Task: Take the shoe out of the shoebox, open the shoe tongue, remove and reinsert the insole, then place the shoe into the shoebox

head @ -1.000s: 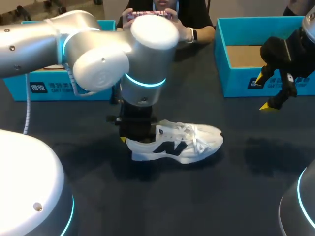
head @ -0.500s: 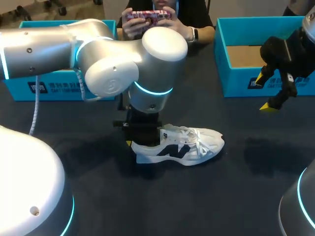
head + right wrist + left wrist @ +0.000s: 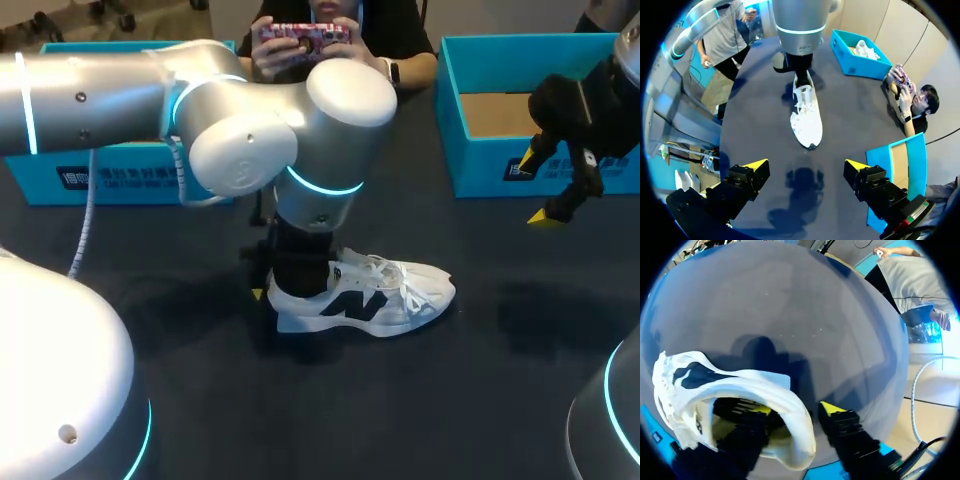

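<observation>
On the table (image 3: 450,400), head view: shoe (image 3: 365,298) on its sole, left gripper (image 3: 288,282) down at its heel. Right gripper (image 3: 537,188) hangs spread wide beside the shoebox (image 3: 480,165) (well apart from the shoe). Left wrist view: gripper astride the heel collar; clamped or not, cannot tell. Right wrist view: shoe lies well ahead.

The white shoe (image 3: 370,295) with black side marking stands upright on its sole, apart from the open teal shoebox (image 3: 480,165).

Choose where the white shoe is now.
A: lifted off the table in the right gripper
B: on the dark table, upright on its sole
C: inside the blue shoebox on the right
B: the white shoe stands on its sole on the dark table, outside the shoebox, while the right gripper hangs open and empty.
</observation>
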`<control>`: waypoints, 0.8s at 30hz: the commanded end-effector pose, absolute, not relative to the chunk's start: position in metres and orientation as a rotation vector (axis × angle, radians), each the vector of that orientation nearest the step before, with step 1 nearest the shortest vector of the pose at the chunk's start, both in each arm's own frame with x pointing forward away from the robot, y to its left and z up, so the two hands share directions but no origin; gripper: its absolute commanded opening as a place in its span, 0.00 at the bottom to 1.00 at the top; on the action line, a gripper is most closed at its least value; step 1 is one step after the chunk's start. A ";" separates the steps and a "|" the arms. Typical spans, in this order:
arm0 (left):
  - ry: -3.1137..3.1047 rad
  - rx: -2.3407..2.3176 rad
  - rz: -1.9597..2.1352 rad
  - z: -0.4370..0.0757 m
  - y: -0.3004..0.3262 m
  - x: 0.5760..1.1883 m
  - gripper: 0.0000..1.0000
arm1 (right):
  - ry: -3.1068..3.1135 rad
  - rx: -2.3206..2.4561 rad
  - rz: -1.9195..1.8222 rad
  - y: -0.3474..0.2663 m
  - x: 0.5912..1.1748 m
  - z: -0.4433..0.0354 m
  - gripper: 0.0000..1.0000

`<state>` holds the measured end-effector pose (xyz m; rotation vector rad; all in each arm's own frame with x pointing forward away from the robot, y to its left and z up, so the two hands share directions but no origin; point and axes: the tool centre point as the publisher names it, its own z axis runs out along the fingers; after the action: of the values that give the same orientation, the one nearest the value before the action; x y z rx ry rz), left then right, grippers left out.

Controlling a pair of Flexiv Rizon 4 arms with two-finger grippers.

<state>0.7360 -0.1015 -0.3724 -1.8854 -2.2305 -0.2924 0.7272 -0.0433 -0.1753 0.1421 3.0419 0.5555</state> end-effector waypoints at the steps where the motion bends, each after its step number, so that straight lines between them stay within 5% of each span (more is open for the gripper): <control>1: -2.233 -1.905 -0.282 -0.361 -0.097 0.733 0.99 | 3.044 0.142 0.553 -0.043 0.728 -0.176 1.00; 24: -2.511 -1.788 -0.029 -0.284 -0.081 0.714 1.00 | 3.044 0.142 0.553 -0.043 0.728 -0.176 1.00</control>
<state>0.7208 -0.0977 -0.2956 -1.7596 -2.4386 -0.1127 0.7272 -0.0432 -0.1753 0.1415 3.0419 0.5555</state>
